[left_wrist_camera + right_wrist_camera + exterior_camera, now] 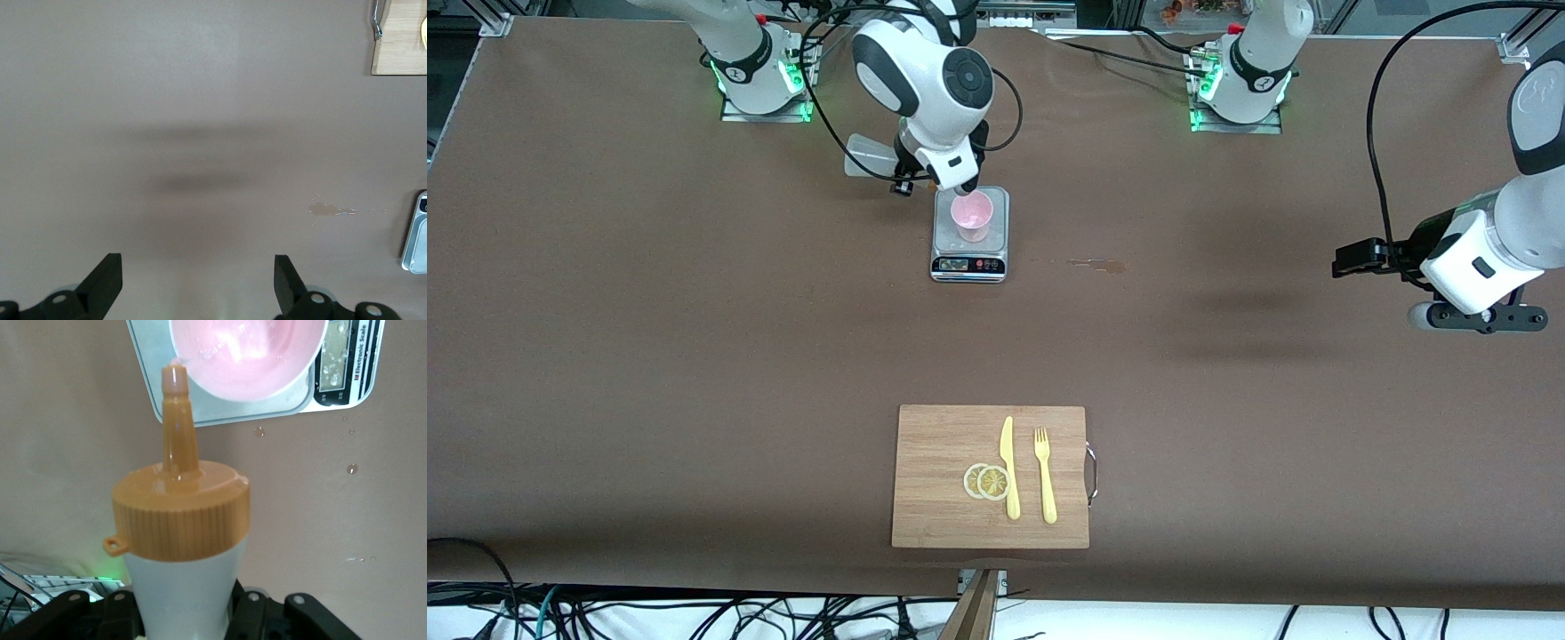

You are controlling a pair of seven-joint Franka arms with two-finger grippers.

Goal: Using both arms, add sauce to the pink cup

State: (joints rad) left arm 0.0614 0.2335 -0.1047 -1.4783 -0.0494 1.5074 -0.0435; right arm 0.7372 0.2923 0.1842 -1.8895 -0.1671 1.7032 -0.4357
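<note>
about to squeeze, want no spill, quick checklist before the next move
1. Right gripper shut on the sauce bottle: ok.
2. Nozzle over the pink cup: not ok; its tip sits at the rim's edge.
3. Cup upright on the scale: ok.
4. Left gripper open, waiting over bare table toward the left arm's end, clear of the pour: ok.
5. Table dry: not ok; droplets beside the scale, a smear nearby.
6. Sauce level in cup: cannot tell.
</note>
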